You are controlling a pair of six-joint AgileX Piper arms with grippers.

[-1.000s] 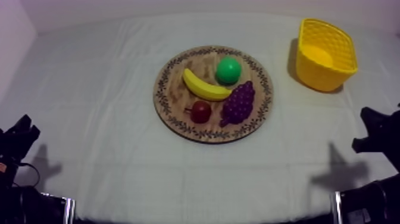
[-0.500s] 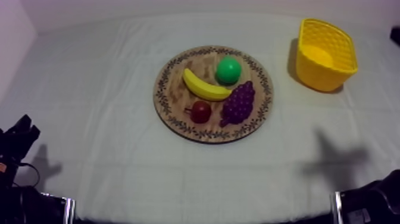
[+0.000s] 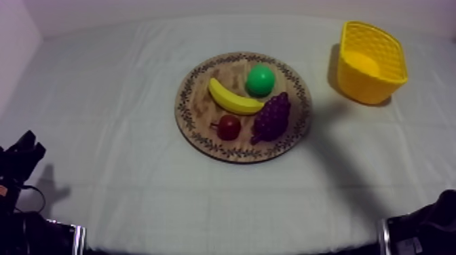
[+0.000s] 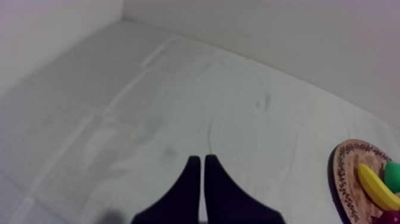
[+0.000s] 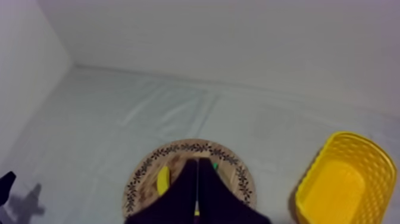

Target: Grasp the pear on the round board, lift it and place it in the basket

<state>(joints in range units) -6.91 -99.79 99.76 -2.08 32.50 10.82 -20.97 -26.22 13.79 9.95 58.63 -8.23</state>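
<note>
The green pear (image 3: 260, 80) lies at the back of the round wooden board (image 3: 197, 112), beside the banana (image 3: 234, 99), the grapes (image 3: 271, 116) and a small red fruit (image 3: 229, 127). The yellow basket (image 3: 371, 62) stands at the table's far right. My left gripper (image 3: 24, 154) rests low at the left edge; in the left wrist view my left gripper (image 4: 199, 158) is shut on nothing, far from the board (image 4: 345, 170). High above the table, my right gripper (image 5: 197, 161) is shut on nothing, looking down on the board (image 5: 140, 179) and basket (image 5: 342, 179). A sliver of the pear (image 5: 214, 165) peeks beside its fingers.
Bare grey-white cloth lies all round the board. A broad shadow of my right arm runs from the lower right toward the board. Part of the right arm (image 3: 427, 230) sits at the lower right edge. White walls border the far and left sides.
My right gripper has lifted from the table's right edge and left the top view. Its shadow has swept toward the board. The left arm and the fruit have not moved.
</note>
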